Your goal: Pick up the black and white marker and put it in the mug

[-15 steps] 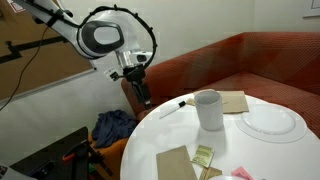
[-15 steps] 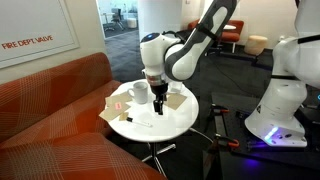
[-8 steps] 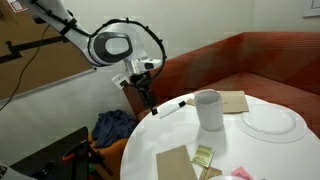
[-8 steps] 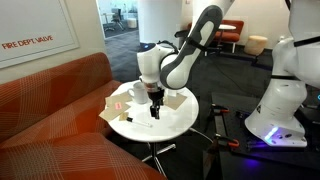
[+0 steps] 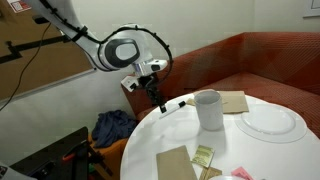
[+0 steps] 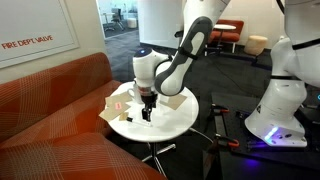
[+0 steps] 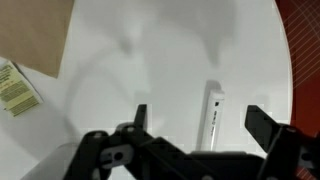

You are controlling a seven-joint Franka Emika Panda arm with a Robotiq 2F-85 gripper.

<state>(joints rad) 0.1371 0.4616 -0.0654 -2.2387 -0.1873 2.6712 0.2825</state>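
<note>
Directly beneath the pincer (image 7: pixel 200 122), between its 2 fingers: marker (image 7: pixel 213 116), flat on the table (image 7: pixel 150 60), off-centre toward 1 finger and touching neither. Released, fingers spread wide, nothing held. Hangs low over the table in both exterior views, pincer (image 5: pixel 159 99) above the marker's white end, black end pointing away from it. Past that far end, close by: mug (image 5: pixel 209 109), upright, partly in the wrist view. Farther out to the side, a brown sheet (image 7: pixel 55 40) and a small green packet (image 7: pixel 12 88), well apart from the marker.

Judged as the pre-grasp step: lined up, not yet gripping. Next calls for a short descent, a slight shift to centre the barrel, then closing across it; after that, lifting, carrying over the mug and tipping the marker upright to drop in.

Against 1 s ago: was off to one side and higher, now in over the marker and lower. Marker and mug unmoved.
</note>
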